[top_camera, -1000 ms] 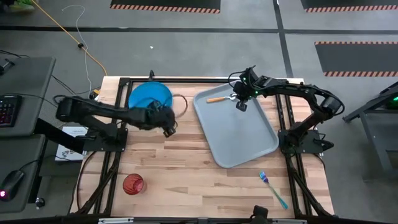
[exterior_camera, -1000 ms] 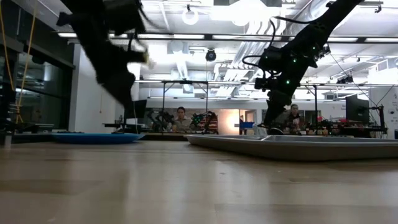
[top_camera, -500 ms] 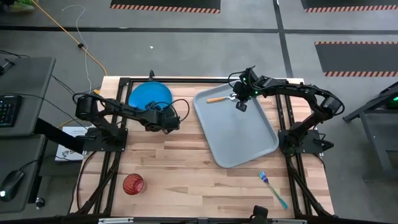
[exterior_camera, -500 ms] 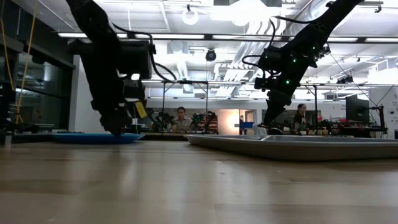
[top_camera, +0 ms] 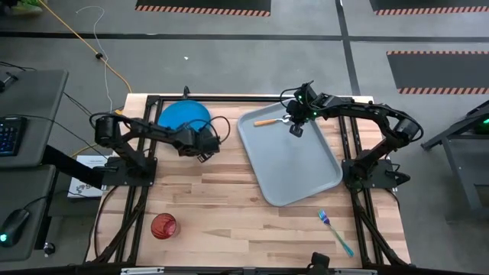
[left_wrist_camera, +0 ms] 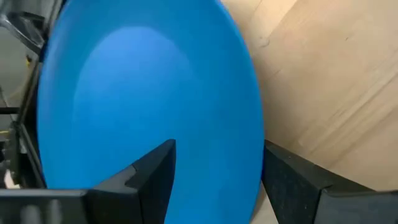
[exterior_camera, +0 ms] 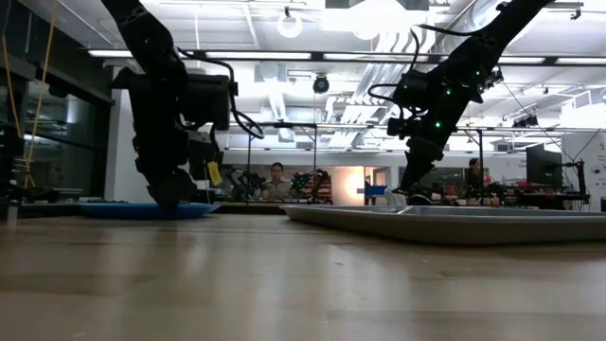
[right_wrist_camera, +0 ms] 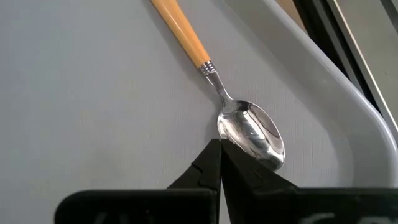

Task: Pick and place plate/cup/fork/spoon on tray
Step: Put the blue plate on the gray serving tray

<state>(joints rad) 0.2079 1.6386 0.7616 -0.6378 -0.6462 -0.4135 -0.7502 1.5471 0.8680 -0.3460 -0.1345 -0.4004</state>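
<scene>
The left end effector sits low at the blue plate, fingers spread across its rim, not gripping. The right end effector hangs closed and empty over the spoon in the tray.

Blue plate flat at table's far left; red cup upright near front left. Spoon, orange handle, lies in grey tray. Blue fork on table just off the tray's near corner.
</scene>
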